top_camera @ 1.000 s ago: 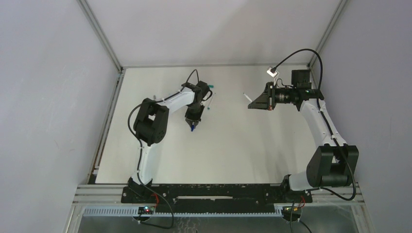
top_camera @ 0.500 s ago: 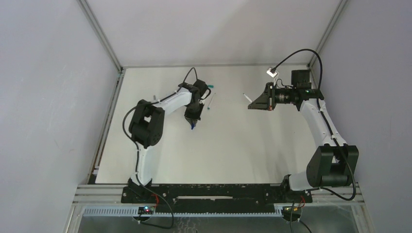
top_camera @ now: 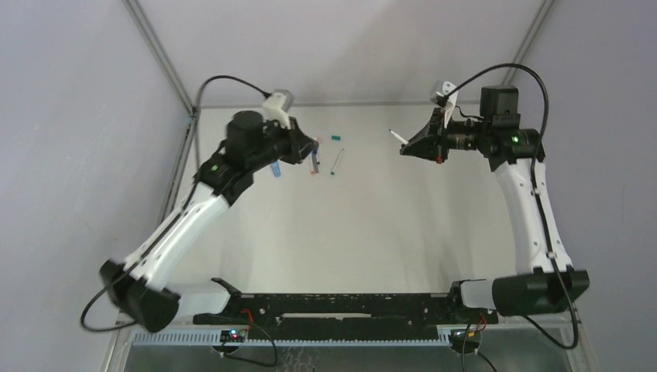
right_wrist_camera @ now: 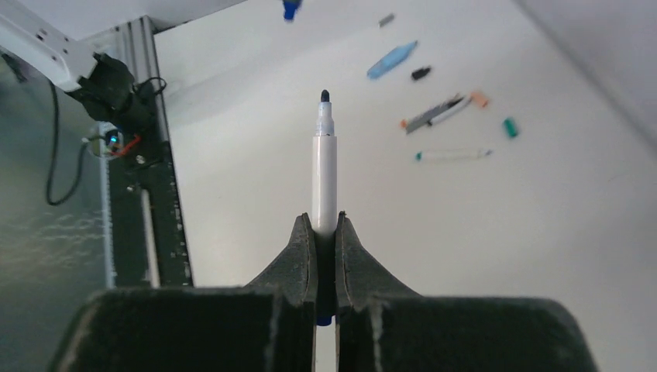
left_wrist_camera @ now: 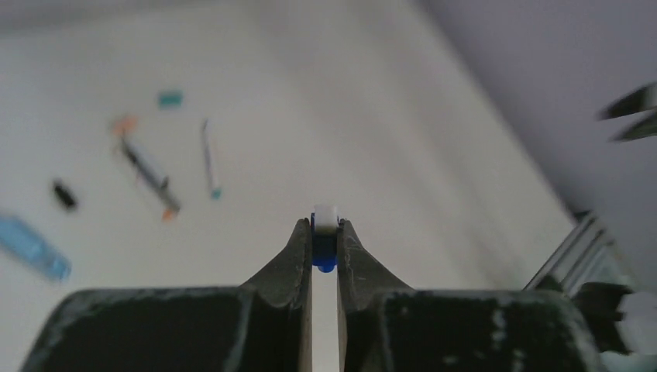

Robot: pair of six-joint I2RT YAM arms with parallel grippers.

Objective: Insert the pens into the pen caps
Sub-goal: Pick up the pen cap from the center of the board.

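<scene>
Left wrist, L gripper (left_wrist_camera: 324,226) pinching blue cap (left_wrist_camera: 324,246)

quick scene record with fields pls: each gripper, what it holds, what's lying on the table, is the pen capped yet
left gripper: shut on blue cap, held above the table
right gripper: shut on white pen, dark tip bare and pointing away from the jaws
lying on table: light-blue pen, black cap, salmon cap, teal cap
held pen in held cap: not yet, the two are apart
</scene>
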